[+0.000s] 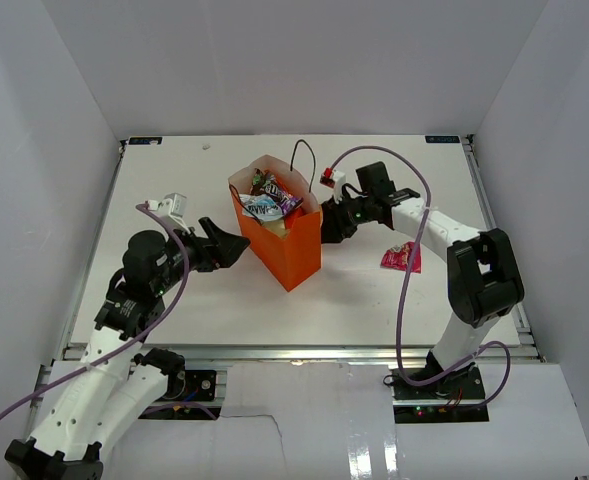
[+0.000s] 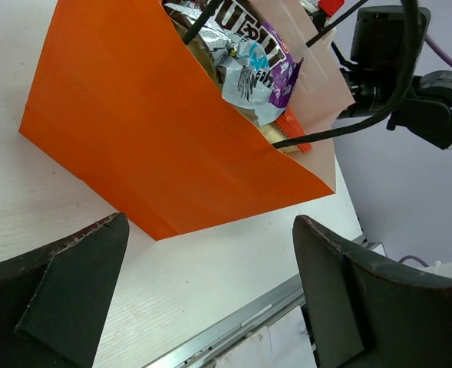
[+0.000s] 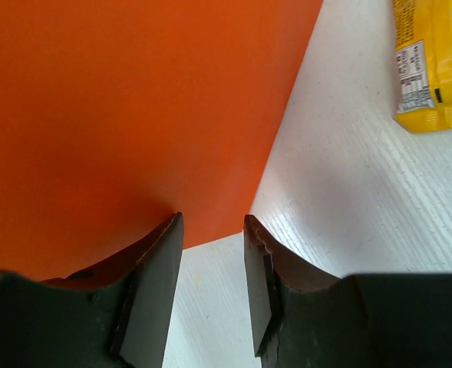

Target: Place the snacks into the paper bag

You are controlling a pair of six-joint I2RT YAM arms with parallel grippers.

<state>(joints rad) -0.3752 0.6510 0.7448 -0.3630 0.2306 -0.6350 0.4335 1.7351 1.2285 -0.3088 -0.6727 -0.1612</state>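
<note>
The orange paper bag (image 1: 286, 245) stands upright mid-table, its mouth open. Silver-blue, purple and dark brown packets (image 1: 269, 203) fill its top, and they also show in the left wrist view (image 2: 249, 65). A magenta-pink packet (image 1: 401, 258) lies on the table right of the bag. My left gripper (image 1: 236, 245) is open and empty, just left of the bag's wall (image 2: 156, 130). My right gripper (image 1: 326, 226) sits low against the bag's right side (image 3: 133, 107), its jaws a little apart with nothing between them.
A yellow packet (image 3: 433, 61) lies on the table beyond my right gripper, seen only in the right wrist view. The bag's black cord handle (image 1: 302, 152) arches over the far rim. White walls close in the table; a metal rail (image 1: 294, 352) runs along the near edge.
</note>
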